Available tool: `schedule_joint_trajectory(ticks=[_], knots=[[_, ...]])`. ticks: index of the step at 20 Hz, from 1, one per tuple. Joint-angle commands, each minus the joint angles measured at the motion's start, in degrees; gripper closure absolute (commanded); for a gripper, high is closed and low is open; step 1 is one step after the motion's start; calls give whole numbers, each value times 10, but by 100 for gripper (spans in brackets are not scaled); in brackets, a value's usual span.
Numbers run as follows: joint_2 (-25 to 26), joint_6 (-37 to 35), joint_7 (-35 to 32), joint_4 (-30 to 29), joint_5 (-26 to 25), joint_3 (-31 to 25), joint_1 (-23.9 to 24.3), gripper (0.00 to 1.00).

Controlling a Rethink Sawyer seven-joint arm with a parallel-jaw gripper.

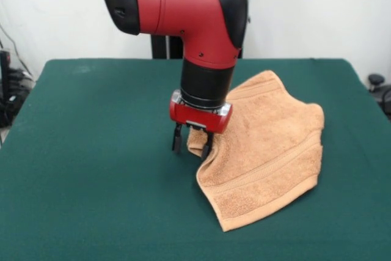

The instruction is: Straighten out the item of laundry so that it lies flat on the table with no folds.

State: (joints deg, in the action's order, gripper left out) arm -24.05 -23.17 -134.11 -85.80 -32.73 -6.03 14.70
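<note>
The tan towel (272,142) lies on the right half of the green table (91,181), turned at an angle. A woven band (269,172) runs near its front hem. Its left edge is bunched into a small raised fold (194,142) under the arm. My gripper (192,143) hangs straight down over that fold, close to the table. Its two black fingers (177,142) stand apart: the right one touches the fold and the left one is over bare felt. The gripper is open. The red arm hides the towel's far left part.
The table's left half and front strip show bare green felt. Dark cables and gear (7,90) sit off the table's left edge. A black object (377,81) stands past the right edge. A white wall is behind.
</note>
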Motion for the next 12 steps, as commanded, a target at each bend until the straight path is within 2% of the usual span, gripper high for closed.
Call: schedule_joint_trajectory(ticks=[1, 12], knots=[[27, 31, -68, -43, 27, -14, -30, 0], [24, 14, -50, -41, 35, -19, -19, 0]])
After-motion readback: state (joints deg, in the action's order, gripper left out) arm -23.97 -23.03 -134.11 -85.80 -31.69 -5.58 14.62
